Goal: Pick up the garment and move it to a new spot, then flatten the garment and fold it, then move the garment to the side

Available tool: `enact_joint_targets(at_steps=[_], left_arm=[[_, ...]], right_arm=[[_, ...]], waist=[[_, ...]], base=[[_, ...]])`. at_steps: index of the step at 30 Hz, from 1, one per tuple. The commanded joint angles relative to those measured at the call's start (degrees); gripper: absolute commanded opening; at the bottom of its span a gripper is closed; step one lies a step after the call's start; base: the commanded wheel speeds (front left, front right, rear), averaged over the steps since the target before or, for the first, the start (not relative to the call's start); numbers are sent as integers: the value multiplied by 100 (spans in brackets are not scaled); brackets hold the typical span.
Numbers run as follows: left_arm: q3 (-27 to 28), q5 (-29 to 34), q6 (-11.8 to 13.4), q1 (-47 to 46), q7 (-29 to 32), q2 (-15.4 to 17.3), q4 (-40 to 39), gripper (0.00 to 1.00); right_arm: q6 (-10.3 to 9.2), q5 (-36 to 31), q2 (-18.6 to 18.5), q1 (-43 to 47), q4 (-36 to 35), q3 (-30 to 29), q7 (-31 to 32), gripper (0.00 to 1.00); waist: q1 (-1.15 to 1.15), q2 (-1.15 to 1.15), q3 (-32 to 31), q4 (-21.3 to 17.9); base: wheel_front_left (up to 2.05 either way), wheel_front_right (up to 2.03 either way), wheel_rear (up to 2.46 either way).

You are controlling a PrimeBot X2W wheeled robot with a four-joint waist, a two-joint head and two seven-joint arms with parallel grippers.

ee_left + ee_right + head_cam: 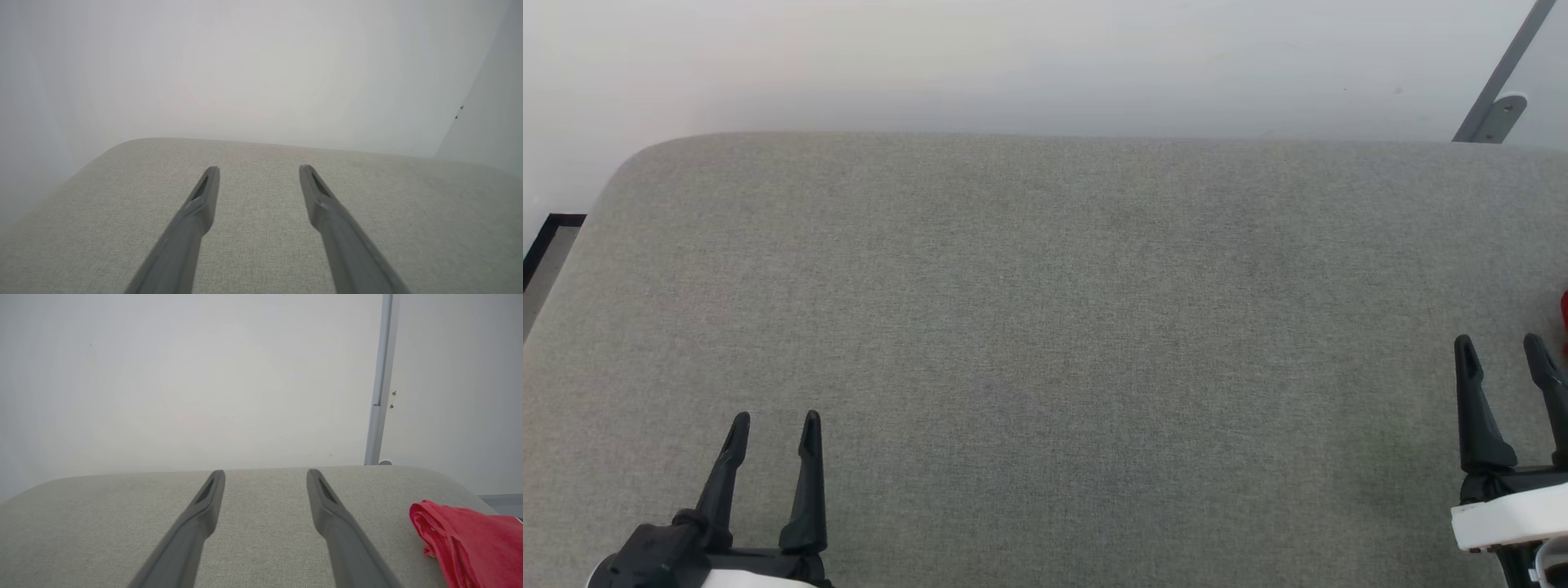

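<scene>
Grey woven fabric covers the worktop (pixel 1045 286), with a plain white wall (pixel 1013 65) behind it. At the worktop's right edge lies the garment (pixel 470 543), a red bundle of layered folds just beside the right hand (pixel 1500 343). It could be a heap waiting to be lifted or one already folded and set aside, so I judge no step settled. Any dealing with it suits the right hand, being nearest. The left hand (pixel 774 420) is well apart from the cloth. Both hands point forward over the worktop, fingers spread wide, holding nothing.
</scene>
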Motion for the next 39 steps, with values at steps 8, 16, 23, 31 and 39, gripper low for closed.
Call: enact_joint_targets(at_steps=[8,16,23,31,39], left_arm=[[-31,-18,0,8,14,-24,127,0],[-53,-696,14,-79,138,-55,314,0],[-52,-1460,10,-221,289,-38,454,0],[-44,-2246,4,-365,448,-27,600,0],[-31,-2878,2,-477,585,-23,712,0]], right_arm=[[0,49,80,22,119,24,6,0],[0,603,248,25,291,42,155,0],[0,1228,346,-55,374,31,326,0],[0,1879,449,-131,460,18,505,0],[0,2403,534,-195,530,7,652,0]], waist=[[0,0,16,-15],[0,0,-3,-36],[0,0,-28,-60],[0,0,-55,-87],[0,0,-80,-111]], base=[[0,0,0],[0,0,0],[0,0,0],[0,0,0],[0,0,0]])
